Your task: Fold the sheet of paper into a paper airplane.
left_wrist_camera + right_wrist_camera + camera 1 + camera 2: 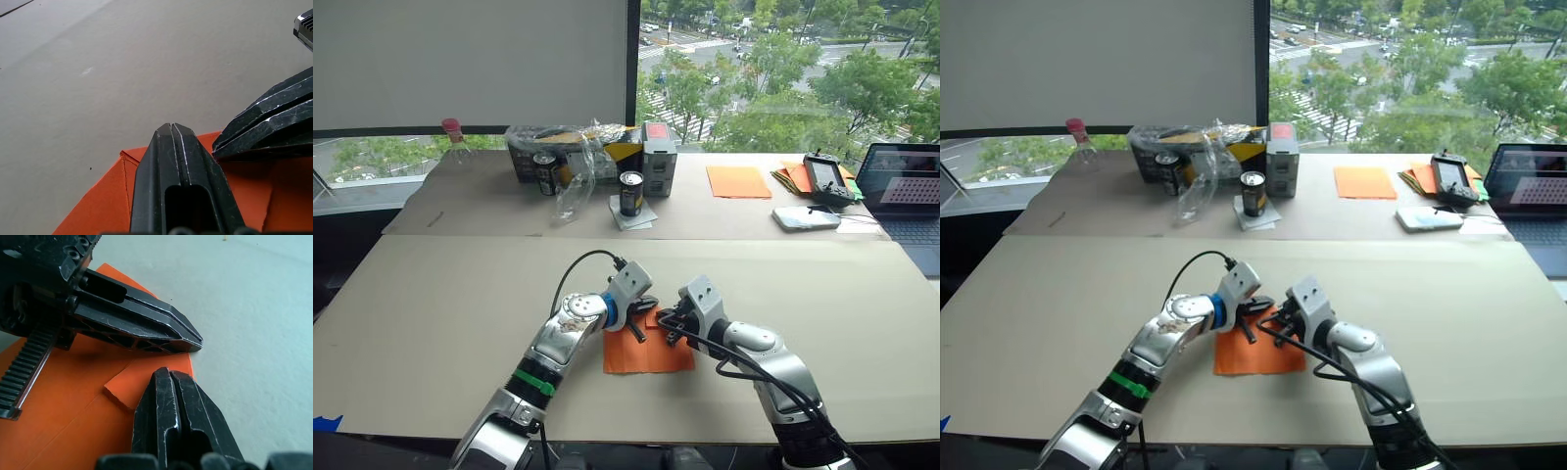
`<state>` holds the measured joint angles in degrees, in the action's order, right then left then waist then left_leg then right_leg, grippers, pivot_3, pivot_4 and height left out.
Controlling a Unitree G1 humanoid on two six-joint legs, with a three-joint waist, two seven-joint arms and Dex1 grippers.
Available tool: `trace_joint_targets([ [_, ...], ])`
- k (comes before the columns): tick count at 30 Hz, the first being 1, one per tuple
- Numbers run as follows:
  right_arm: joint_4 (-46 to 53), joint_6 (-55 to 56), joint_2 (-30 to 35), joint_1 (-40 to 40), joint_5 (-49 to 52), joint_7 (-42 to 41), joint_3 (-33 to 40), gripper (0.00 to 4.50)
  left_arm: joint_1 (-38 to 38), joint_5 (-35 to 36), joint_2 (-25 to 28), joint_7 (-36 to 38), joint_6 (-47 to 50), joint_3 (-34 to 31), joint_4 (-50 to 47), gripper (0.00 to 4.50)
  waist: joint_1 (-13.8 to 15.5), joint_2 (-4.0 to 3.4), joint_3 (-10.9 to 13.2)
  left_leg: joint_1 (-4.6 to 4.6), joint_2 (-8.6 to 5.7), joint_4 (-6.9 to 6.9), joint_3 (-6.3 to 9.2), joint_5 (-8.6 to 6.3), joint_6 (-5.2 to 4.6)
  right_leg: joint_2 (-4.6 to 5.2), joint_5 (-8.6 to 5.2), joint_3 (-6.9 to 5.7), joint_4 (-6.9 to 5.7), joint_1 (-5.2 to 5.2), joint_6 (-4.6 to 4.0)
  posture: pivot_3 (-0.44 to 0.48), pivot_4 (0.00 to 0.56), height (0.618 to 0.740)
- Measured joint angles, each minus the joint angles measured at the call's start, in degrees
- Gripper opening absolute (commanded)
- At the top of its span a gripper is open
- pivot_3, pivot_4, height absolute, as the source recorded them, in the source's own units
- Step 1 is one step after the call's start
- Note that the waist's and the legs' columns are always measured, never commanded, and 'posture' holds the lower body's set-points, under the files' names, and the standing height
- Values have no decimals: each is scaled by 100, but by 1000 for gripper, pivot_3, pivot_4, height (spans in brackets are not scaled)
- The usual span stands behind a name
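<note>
Sheet of paper x1, L hand closed, R hand closed, both tips on it

Looks like an upper-floor office or lab room turned into a robot test space. A big floor-to-ceiling window looks down on green treetops and a street with a crosswalk, partly covered by a white pull-down blind. The tables are covered in plain tan cardboard sheets, and at the back sit an open dark laptop, a black handheld controller and black drink cans.
</note>
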<state>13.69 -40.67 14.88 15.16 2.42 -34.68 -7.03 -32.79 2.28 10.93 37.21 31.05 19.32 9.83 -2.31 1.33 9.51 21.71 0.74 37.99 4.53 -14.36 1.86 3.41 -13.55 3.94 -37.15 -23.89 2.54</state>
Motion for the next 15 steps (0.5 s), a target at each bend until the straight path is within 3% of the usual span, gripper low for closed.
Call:
trace_joint_targets([
  [6,-96,337,178,-117,-2,168,-134,33,25,1,-12,4,36,23,-6,0,14,0,-2,-56,0,-3,2,-2,-2,0,-4,-3,16,67,6,0,150,732],
  [15,696,222,660,-963,118,349,40,33,97,11,-80,-21,34,-3,-5,0,40,3,-27,-61,-1,-3,3,-5,-5,1,-11,-3,27,83,16,0,150,732],
])
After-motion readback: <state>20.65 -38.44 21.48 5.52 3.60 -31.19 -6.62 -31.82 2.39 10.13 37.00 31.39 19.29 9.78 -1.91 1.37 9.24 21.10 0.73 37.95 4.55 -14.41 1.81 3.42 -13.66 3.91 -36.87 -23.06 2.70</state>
